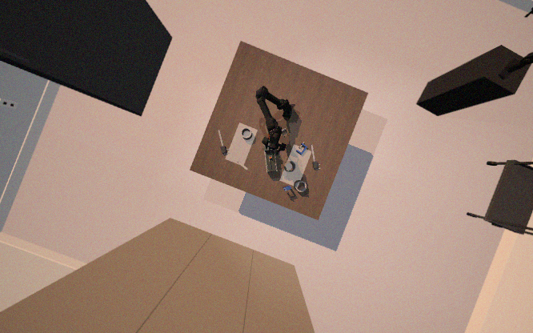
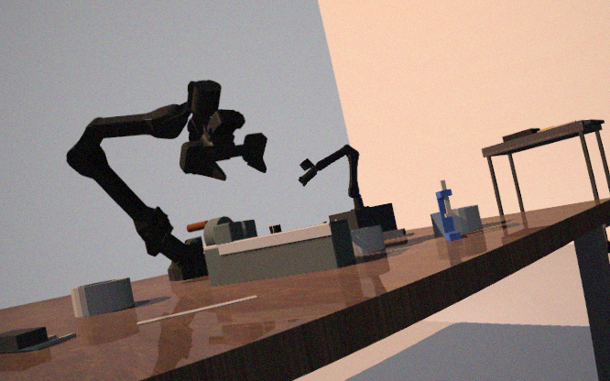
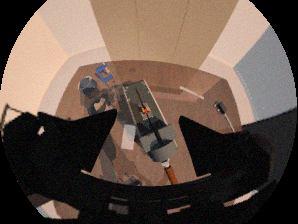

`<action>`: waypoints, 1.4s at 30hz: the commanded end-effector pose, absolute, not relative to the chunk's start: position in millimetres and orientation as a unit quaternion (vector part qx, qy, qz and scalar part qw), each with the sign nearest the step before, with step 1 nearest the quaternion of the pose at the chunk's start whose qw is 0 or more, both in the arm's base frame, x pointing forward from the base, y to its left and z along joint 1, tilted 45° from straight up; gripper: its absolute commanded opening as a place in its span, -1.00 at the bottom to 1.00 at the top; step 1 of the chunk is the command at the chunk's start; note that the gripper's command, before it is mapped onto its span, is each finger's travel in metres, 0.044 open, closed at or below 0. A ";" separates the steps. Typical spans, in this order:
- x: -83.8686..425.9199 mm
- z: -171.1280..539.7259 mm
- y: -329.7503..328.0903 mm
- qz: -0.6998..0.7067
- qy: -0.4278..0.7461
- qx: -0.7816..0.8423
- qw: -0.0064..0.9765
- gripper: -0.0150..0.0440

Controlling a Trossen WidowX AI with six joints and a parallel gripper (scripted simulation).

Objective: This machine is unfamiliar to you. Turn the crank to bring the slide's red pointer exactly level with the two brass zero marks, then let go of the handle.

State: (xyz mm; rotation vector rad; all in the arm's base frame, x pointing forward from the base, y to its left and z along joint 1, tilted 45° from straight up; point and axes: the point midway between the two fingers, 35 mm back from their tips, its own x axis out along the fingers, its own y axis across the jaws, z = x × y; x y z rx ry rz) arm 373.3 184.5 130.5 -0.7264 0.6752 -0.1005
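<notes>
The machine (image 1: 270, 166) (image 2: 274, 262) (image 3: 135, 94) is a long grey-green box with a pale rail. Its grey crank hub (image 2: 216, 231) (image 3: 163, 151) is at the end near the arm. The orange-brown crank handle (image 2: 197, 226) (image 3: 171, 174) sticks out from the hub, free of the fingers. A small orange-red pointer (image 1: 270, 157) (image 3: 145, 110) shows on the slide. The brass zero marks are too small to tell apart, so the pointer's exact level is unclear. My gripper (image 2: 245, 175) (image 3: 149, 115) is open and empty, raised well above the machine, its fingertips apart.
A blue clamp (image 1: 302, 149) (image 2: 448, 220) stands on one side of the machine. A grey round container (image 1: 246, 134) (image 2: 109, 298) stands on the other side, near a thin white stick (image 2: 199, 310) and a dark block (image 2: 14, 339). Another arm (image 2: 355, 172) is in the background.
</notes>
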 end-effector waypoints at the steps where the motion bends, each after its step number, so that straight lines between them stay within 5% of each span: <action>1: 381.8 124.2 195.1 -0.072 0.308 -0.328 0.890 1.00; 42: 380.6 125.5 192.9 -0.071 0.310 -0.331 0.889 1.00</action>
